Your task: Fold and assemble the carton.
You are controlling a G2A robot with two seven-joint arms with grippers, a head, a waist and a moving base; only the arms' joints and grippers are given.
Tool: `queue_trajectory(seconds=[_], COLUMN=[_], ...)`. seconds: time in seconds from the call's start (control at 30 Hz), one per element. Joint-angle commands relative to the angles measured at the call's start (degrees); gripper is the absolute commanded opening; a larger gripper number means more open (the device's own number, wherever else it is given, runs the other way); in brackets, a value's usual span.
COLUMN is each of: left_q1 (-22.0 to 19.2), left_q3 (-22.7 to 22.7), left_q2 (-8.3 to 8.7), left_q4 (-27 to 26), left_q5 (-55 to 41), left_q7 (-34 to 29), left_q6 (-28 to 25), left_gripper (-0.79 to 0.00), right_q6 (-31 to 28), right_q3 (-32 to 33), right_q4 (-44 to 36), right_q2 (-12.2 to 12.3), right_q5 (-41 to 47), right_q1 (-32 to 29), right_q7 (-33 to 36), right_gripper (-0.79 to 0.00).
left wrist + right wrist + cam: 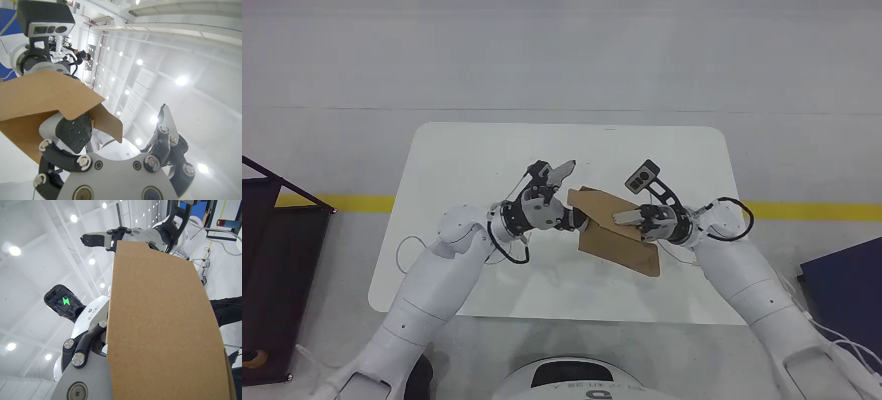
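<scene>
Where carton [162, 317] hides right gripper [635, 216], left gripper [120, 124] (spread wide) touches it

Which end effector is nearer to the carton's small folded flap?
Left. The left end effector is open at the flap, one finger against the carton there; the right end effector is at the carton's opposite end.

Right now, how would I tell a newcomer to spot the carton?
Start at the white table and look over its middle, where the two arms come together. Between the left gripper and the right gripper is the carton. It is the only brown cardboard piece among all the white, partly folded with loose flaps.
</scene>
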Motion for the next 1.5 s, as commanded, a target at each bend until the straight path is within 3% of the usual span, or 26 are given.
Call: queue_trajectory(seconds=[0.0, 0.43, 0.77, 1.03, 1.23, 1.3, 1.47], left_q1=[0.5, 3.5, 6.7, 7.8, 5.1, 3.5, 0.4], left_q3=[-0.5, -2.0, -9.4, -13.3, -9.5, -6.9, -0.8], left_q2=[0.17, 0.96, 1.67, 2.57, 2.32, 2.13, 1.05], left_q4=[-0.7, -5.8, -7.8, -2.9, 3.6, 5.2, 6.7], left_q5=[1.0, 4.5, -2.4, 2.4, 8.7, 13.5, 14.9], left_q7=[0.5, 2.2, 1.2, 2.0, 0.2, 0.2, -2.2], left_q6=[0.5, 4.0, 1.2, 2.0, 0.2, -0.6, -1.9], left_gripper=[0.0, -0.003, -0.071, -0.049, -0.095, -0.089, -0.068], right_q6=[-0.1, -0.3, -0.6, -0.4, -0.8, -0.8, -0.7], right_q3=[-0.1, -0.5, 0.0, 0.3, 0.7, 0.9, 1.1], right_q4=[0.2, 0.6, -0.2, -0.4, -0.5, -0.7, -1.4], right_q2=[0.0, 0.0, 0.3, 0.6, 0.8, 0.9, 1.1], right_q5=[0.1, 0.3, 0.4, 1.0, 1.1, 1.0, 0.6], right_q1=[0.1, 0.4, -0.2, -0.3, -0.5, -0.5, -0.5], right_q7=[0.0, 0.0, 0.0, 0.0, 0.0, 0.0, 0.0], right_gripper=[-0.785, -0.785, -0.785, -0.785, -0.785, -0.785, -0.785])
